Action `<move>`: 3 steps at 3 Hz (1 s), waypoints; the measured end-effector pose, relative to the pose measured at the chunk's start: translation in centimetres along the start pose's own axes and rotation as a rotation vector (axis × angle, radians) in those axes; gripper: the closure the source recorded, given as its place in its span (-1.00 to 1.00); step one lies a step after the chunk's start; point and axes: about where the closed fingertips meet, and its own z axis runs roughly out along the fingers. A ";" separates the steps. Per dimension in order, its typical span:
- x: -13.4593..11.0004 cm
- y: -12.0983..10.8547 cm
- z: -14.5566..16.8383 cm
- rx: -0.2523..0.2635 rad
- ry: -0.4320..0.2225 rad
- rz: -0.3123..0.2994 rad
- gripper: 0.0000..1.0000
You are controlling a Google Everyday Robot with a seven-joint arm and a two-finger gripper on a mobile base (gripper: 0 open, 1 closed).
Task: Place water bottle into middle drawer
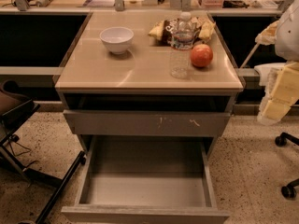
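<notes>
The table [140, 73] is the big thing here, and low on its front the middle drawer [149, 190] is pulled out, ready. The pincer [279, 94] hangs off the table's right side, and it is wide open. The water bottle [181, 45] stands on the table's top near the back right, just beside the apple [201, 55], so I think grabbing comes next, without bumping the apple.

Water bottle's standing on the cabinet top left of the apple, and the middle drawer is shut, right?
Yes, shut: the camera view shows the middle drawer closed. The water bottle does stand on the cabinet top left of the apple. The gripper is at the picture's right edge, away from it.
</notes>
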 end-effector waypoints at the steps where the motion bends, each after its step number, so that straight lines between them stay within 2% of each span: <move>1: 0.0 0.0 0.0 0.000 0.000 0.000 -1.00; 2: -0.2 -1.0 -0.4 0.012 -0.041 -0.002 -1.00; 3: -3.4 -0.6 0.4 0.019 0.017 -0.032 -1.00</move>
